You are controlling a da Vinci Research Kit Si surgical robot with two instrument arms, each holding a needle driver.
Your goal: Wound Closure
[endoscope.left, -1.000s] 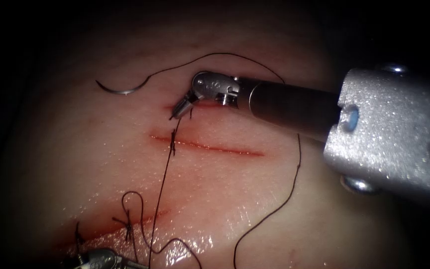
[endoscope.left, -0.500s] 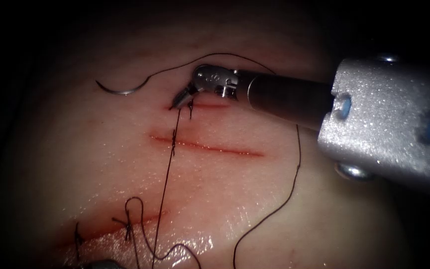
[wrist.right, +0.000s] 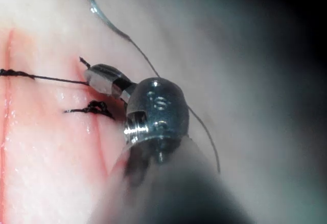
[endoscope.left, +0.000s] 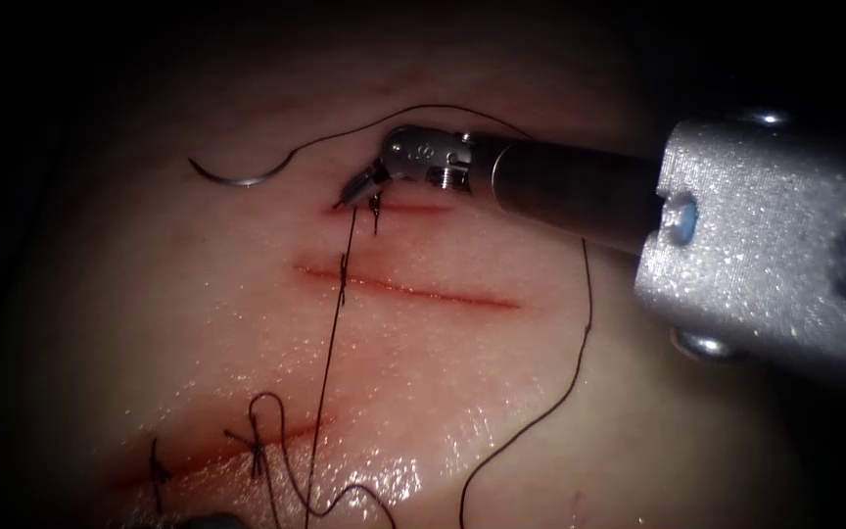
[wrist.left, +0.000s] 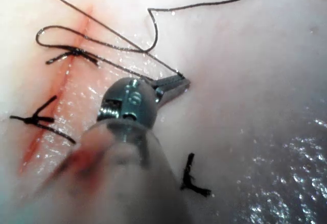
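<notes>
My right tool reaches in from the right and is shut on the thread just above the middle cut. From there the thread runs straight down through a knot on that cut. In the right wrist view the same tool grips the taut thread. My left tool is shut on the thread's other part low on the tissue. The curved needle lies loose on the tissue's surface, up and to the left of the cuts, held by neither tool.
A short upper cut with a tied stitch lies under the right tool. The lower cut carries tied knots and red fluid. Slack thread loops around the right side of the cuts.
The left tool has slid down past the endoscope view's bottom edge, drawing the thread straighter. The right tool's tip has risen slightly with the thread. The needle has not moved.
</notes>
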